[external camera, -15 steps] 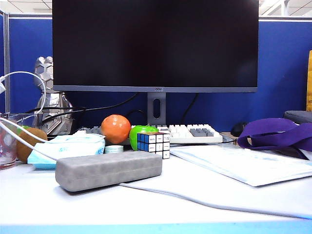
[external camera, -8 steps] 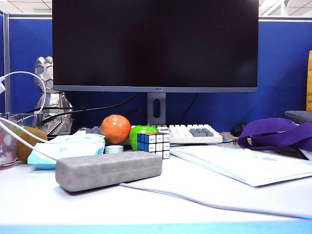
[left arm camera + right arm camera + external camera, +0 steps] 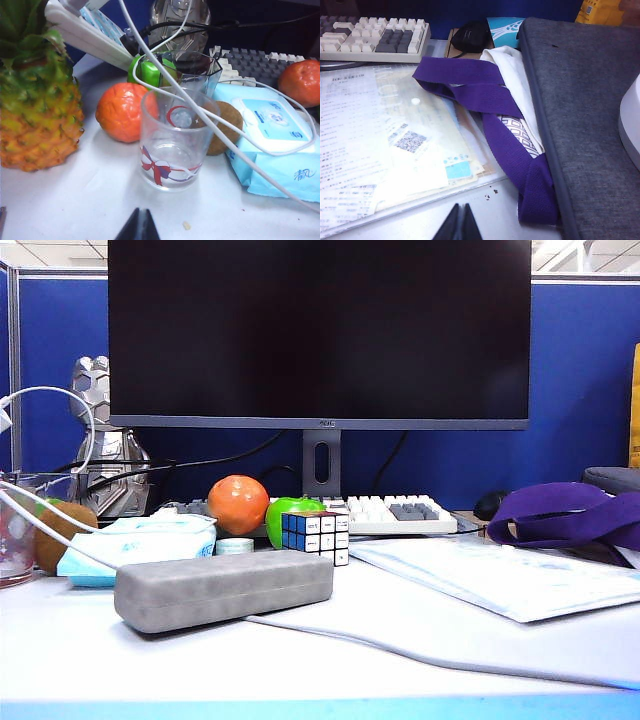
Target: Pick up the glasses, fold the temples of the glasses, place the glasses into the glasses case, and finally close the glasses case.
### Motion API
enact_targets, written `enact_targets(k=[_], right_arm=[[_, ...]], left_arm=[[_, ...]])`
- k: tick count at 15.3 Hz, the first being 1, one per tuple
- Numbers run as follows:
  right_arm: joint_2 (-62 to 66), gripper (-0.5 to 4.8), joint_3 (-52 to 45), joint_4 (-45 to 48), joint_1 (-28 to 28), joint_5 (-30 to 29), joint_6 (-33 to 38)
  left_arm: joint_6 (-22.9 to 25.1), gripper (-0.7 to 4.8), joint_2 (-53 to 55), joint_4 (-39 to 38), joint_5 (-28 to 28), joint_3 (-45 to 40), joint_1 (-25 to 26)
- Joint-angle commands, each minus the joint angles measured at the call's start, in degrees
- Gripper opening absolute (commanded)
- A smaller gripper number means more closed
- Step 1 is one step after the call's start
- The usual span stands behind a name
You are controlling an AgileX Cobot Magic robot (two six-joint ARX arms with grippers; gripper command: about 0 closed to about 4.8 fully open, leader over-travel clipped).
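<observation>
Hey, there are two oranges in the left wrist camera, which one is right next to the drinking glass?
The orange between the pineapple and the drinking glass, partly behind the glass. The other orange sits far off by the keyboard, past the blue tissue packet.

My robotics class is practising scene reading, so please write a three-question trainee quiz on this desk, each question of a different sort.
1. True or false: the glasses case lies shut on the table.
2. Which thing stands directly behind the case's right end in the exterior view? A) pineapple B) puzzle cube C) mouse
3. Fill in: both end effectors have their fingers ____.

Key
1. True; its lid is down, and no glasses show anywhere.
2. B; the puzzle cube stands there, with the orange and green apple further back.
3. Shut; the left end effector points at the drinking glass, the right end effector points forward over the bare table in front of the papers.
</observation>
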Motion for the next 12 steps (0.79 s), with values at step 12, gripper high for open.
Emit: enact_targets(k=[12], right_arm=[[-0.09,-0.01,-0.42,0.42,0.02,-0.15,0.24]], left_arm=[[-0.15,-0.05,-0.11,-0.63,0.52,-0.11,-1.95]])
